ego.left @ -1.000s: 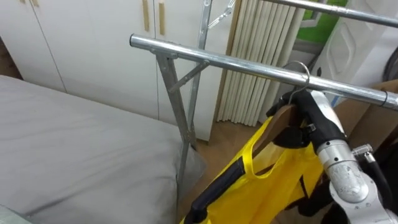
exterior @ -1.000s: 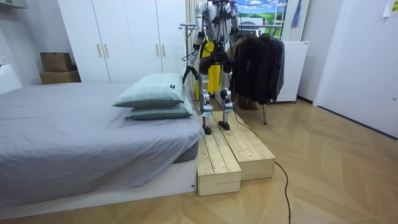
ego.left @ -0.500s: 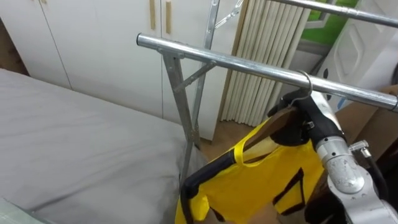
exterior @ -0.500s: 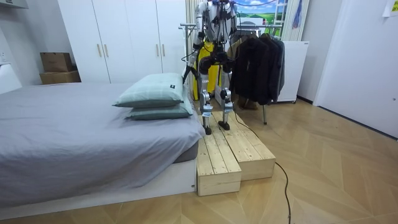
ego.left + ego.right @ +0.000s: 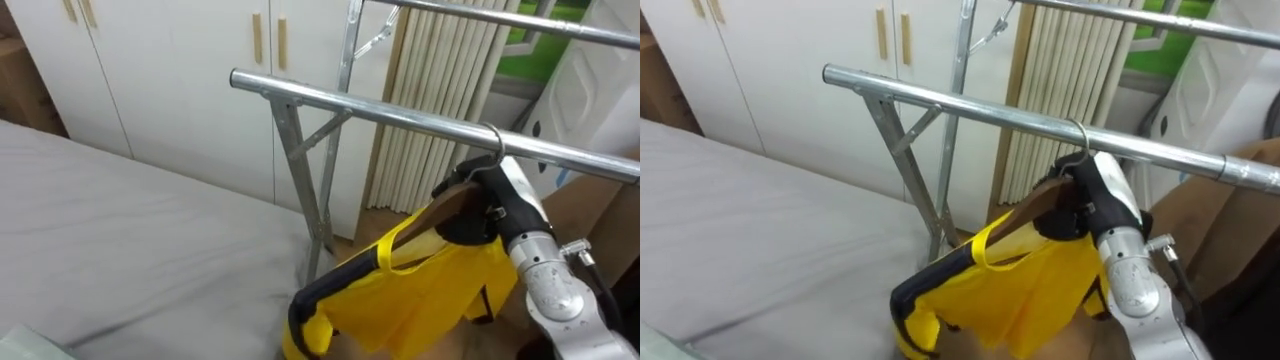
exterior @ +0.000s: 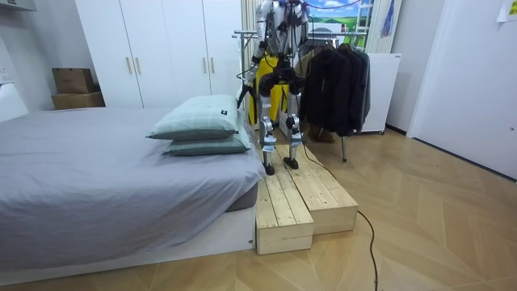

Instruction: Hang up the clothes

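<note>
A yellow garment with black trim (image 5: 420,290) hangs on a wooden hanger (image 5: 445,208) just under the metal rail (image 5: 380,108) of a clothes rack. The hanger's wire hook (image 5: 493,137) curves over the rail. My right hand (image 5: 482,200) comes up from the lower right and is shut round the hanger's neck, right below the hook. In the right eye view the same hand (image 5: 1080,200) grips the hanger under the rail (image 5: 970,110). The garment's left side is bunched toward the bed. In the room view I stand on a wooden platform (image 6: 299,202) facing the rack.
A grey bed (image 5: 120,250) lies to the left, close to the rack's slanted post (image 5: 300,180). White wardrobe doors (image 5: 170,80) stand behind. A second, higher rail (image 5: 480,15) crosses the top. Dark coats (image 6: 335,77) hang further along the rack. Pillows (image 6: 202,125) lie on the bed.
The whole picture has shifted a little, so the camera moved. My right hand stays at the rail with the hanger. The garment's lower left end now sits higher and more bunched.
</note>
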Available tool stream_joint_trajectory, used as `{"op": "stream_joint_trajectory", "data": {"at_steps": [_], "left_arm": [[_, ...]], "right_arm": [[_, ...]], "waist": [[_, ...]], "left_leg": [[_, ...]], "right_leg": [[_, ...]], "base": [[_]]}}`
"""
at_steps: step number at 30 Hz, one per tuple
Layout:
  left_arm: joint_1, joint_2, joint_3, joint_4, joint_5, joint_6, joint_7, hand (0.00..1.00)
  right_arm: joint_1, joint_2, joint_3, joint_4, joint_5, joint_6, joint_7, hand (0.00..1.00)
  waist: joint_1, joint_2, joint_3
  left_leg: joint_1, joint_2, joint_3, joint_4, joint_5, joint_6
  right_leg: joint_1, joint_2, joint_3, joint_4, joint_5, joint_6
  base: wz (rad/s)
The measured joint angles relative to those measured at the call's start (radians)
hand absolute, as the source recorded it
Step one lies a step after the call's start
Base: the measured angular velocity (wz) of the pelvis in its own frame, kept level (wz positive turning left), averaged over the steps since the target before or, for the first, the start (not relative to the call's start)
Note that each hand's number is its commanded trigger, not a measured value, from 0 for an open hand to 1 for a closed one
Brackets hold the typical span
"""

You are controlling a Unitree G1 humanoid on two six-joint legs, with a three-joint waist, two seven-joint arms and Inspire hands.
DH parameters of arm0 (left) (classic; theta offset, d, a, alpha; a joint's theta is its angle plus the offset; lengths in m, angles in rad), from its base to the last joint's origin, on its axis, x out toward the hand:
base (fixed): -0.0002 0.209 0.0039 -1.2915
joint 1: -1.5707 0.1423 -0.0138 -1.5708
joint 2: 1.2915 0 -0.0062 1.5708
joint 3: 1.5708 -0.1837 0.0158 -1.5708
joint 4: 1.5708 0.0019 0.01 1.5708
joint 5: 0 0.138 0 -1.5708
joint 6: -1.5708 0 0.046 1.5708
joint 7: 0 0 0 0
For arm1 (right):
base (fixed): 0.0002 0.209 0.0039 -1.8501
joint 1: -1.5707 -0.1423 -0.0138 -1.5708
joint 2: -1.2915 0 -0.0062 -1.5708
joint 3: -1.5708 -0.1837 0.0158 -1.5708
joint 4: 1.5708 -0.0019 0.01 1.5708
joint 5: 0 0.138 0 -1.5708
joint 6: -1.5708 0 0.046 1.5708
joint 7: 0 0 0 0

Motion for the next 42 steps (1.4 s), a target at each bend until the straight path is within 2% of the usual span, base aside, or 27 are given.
{"op": "stream_joint_trajectory", "data": {"at_steps": [3,13,14,15,17,23,42], "left_arm": [[0.000,-0.001,0.000,0.000,0.000,0.000,0.000,0.00],[0.000,0.000,0.000,0.000,-0.022,0.000,0.000,0.00],[0.000,0.000,0.000,0.000,-0.031,0.000,0.000,0.00],[0.000,0.001,0.001,0.000,-0.036,0.000,0.000,0.00],[0.000,0.000,0.001,0.000,-0.036,0.000,0.000,0.00],[-0.001,0.001,0.000,-0.001,-0.036,0.000,0.000,0.00],[-0.001,0.001,0.000,-0.001,-0.036,0.000,0.000,0.00]], "right_arm": [[0.012,0.001,0.000,0.001,0.007,0.018,0.002,1.00],[0.017,0.001,0.002,0.002,0.001,0.018,0.002,1.00],[0.017,0.001,0.002,0.002,-0.001,0.018,0.001,0.93],[0.017,0.001,0.002,0.002,-0.007,0.018,0.001,0.55],[0.018,0.001,0.002,0.002,-0.009,0.019,0.001,0.00],[0.027,0.001,0.002,0.003,-0.003,0.038,-0.002,0.00],[0.036,0.001,0.002,0.003,0.003,0.039,-0.006,0.00]], "waist": [[-0.004,0.001,0.0008],[-0.012,0.001,0.0005],[-0.014,0.001,0.0005],[-0.016,0.001,0.0005],[-0.017,0.001,0.0005],[-0.020,0.000,0.0002],[-0.020,0.000,-0.0003]], "left_leg": [[-0.001,-0.001,-0.002,-0.001,0.000,0.000],[0.000,-0.001,-0.007,-0.005,0.000,0.000],[0.000,-0.001,-0.008,-0.005,0.000,0.000],[0.001,-0.001,-0.008,-0.005,0.000,0.000],[0.002,-0.001,-0.008,-0.006,0.000,0.000],[0.002,-0.002,-0.006,-0.008,0.000,0.000],[0.002,-0.002,-0.006,-0.008,0.000,0.000]], "right_leg": [[-0.003,0.001,0.002,0.001,0.000,0.000],[-0.002,0.002,0.003,0.001,0.001,-0.001],[-0.002,0.002,0.003,0.001,0.001,-0.001],[-0.002,0.002,0.003,0.001,0.001,-0.001],[-0.002,0.002,0.004,0.002,0.001,-0.001],[-0.005,0.002,0.006,-0.002,0.000,0.000],[-0.004,0.003,0.006,-0.001,0.000,-0.001]], "base": [[0.00],[0.00],[0.00],[0.00],[0.00],[0.00],[0.00]]}}
